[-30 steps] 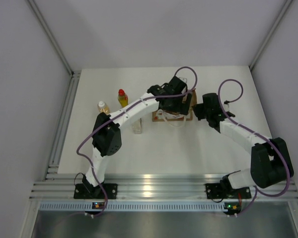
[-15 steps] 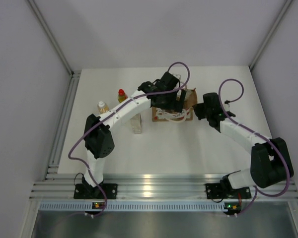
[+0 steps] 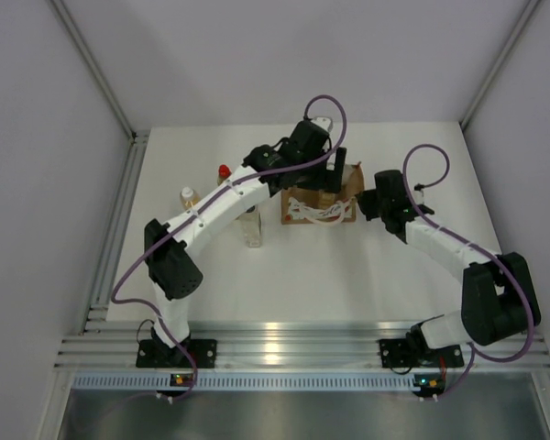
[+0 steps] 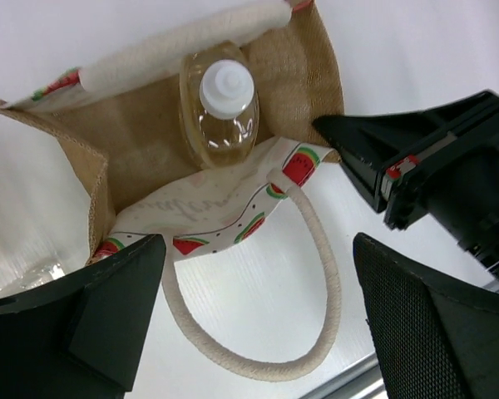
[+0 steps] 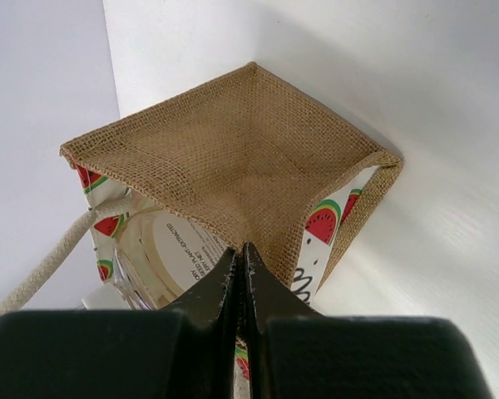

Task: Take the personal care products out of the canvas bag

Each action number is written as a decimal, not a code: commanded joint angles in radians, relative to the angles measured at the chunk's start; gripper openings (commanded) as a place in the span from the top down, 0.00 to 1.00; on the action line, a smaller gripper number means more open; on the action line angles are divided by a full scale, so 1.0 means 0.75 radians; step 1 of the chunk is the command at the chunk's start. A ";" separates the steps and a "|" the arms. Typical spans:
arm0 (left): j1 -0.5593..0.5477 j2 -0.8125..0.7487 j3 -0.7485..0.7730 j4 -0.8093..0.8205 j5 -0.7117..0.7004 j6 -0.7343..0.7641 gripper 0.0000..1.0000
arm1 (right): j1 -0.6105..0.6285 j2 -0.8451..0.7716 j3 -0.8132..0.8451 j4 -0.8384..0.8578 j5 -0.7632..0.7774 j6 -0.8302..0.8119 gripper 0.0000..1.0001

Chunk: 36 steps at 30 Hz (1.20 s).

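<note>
burlap walls of the canvas bag (image 4: 309,71) ring one amber bottle (image 4: 220,104) with a white cap, standing close to one wall inside. the left fingers (image 4: 416,332) hang spread wide above the opening. the right fingers (image 5: 201,303) are pressed together on the bag's side wall, pinching the weave. out on the tabletop (image 3: 348,266) stand a red-capped bottle (image 3: 224,172), a white-capped bottle (image 3: 190,196) and a clear bottle (image 3: 251,229). the risk from here: a descending finger could snag the looped handle (image 4: 320,241) or the printed front panel and drag or tip the bag. the thin pinch on the weave could also slip.
</note>
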 commanded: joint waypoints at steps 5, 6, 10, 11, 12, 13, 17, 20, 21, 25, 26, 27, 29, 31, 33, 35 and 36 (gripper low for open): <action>-0.051 0.130 0.169 0.184 -0.328 -0.019 0.02 | -0.022 0.032 0.034 -0.087 0.059 -0.028 1.00; -0.051 0.158 0.169 0.200 -0.328 -0.013 0.02 | -0.022 0.032 0.034 -0.087 0.059 -0.028 1.00; -0.051 0.220 0.161 0.261 -0.366 0.004 0.15 | -0.020 0.032 0.034 -0.085 0.049 -0.030 1.00; -0.051 0.230 0.165 0.274 -0.379 0.008 0.18 | -0.022 0.032 0.034 -0.087 0.051 -0.030 1.00; -0.051 0.252 0.169 0.272 -0.385 0.010 0.20 | -0.020 0.030 0.036 -0.087 0.049 -0.030 1.00; -0.051 0.263 0.171 0.274 -0.403 0.010 0.20 | -0.022 0.030 0.037 -0.085 0.053 -0.030 1.00; -0.051 0.306 0.171 0.270 -0.459 0.018 0.20 | -0.022 0.030 0.032 -0.085 0.053 -0.032 1.00; -0.054 0.330 0.143 0.274 -0.497 -0.017 0.20 | -0.020 0.032 0.036 -0.085 0.049 -0.034 1.00; -0.054 0.336 0.135 0.282 -0.504 -0.025 0.20 | -0.020 0.032 0.039 -0.085 0.049 -0.034 1.00; -0.056 0.337 0.051 0.366 -0.551 -0.056 0.20 | -0.020 0.038 0.045 -0.087 0.039 -0.038 1.00; -0.056 0.330 0.032 0.390 -0.557 -0.060 0.20 | -0.020 0.038 0.043 -0.087 0.039 -0.038 1.00; -0.056 0.324 0.014 0.415 -0.563 -0.062 0.21 | -0.020 0.036 0.043 -0.085 0.041 -0.040 1.00; -0.056 0.316 -0.035 0.484 -0.561 -0.056 0.23 | -0.022 0.036 0.043 -0.083 0.041 -0.040 1.00; -0.056 0.318 -0.045 0.501 -0.561 -0.066 0.26 | -0.022 0.032 0.041 -0.083 0.041 -0.042 1.00; -0.058 0.324 -0.062 0.511 -0.571 -0.070 0.27 | -0.020 0.032 0.041 -0.083 0.041 -0.042 1.00; -0.060 0.314 -0.111 0.564 -0.575 -0.070 0.28 | -0.020 0.032 0.041 -0.081 0.035 -0.042 1.00; -0.062 0.306 -0.127 0.584 -0.585 -0.068 0.31 | -0.022 0.032 0.039 -0.081 0.031 -0.042 1.00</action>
